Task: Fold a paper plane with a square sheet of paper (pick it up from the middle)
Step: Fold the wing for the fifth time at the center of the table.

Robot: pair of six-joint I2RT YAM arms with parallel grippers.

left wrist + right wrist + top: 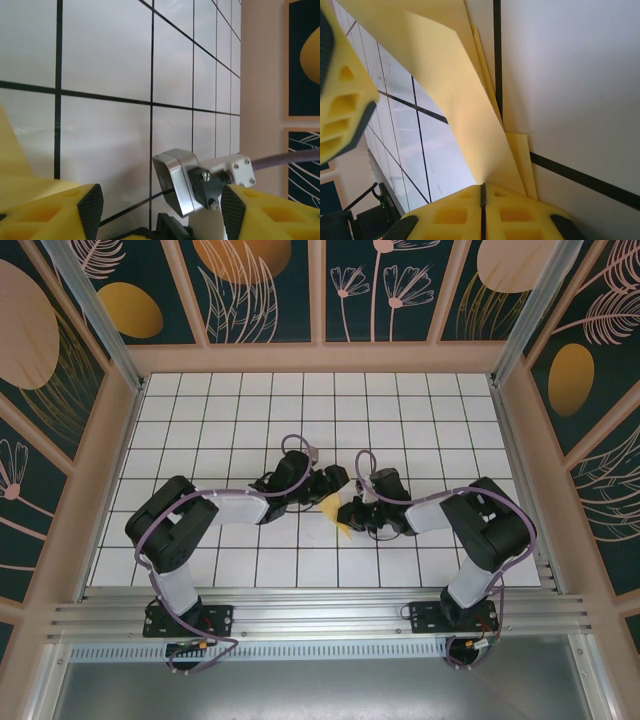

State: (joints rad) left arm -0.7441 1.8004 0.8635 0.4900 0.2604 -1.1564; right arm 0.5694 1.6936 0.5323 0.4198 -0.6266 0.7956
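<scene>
Your right gripper [481,194] clamps one end of the paper [445,90], whose length runs toward your left gripper [160,207], open just beside it.

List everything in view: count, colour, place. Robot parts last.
folded paper: one, yellow, mid-table between the two grippers
table: one, white with black grid lines, under the paper and arms
wall panels: several, dark teal with orange and pink plant prints, around the table
rail: one, silver metal, along the near table edge, carrying both arm bases
left arm: one, black and white with a purple cable, near left
right arm: one, black and white with a purple cable, near right
left gripper: one, yellow fingers with black pads, open, close to the paper
right gripper: one, yellow fingers, shut on the folded paper
</scene>
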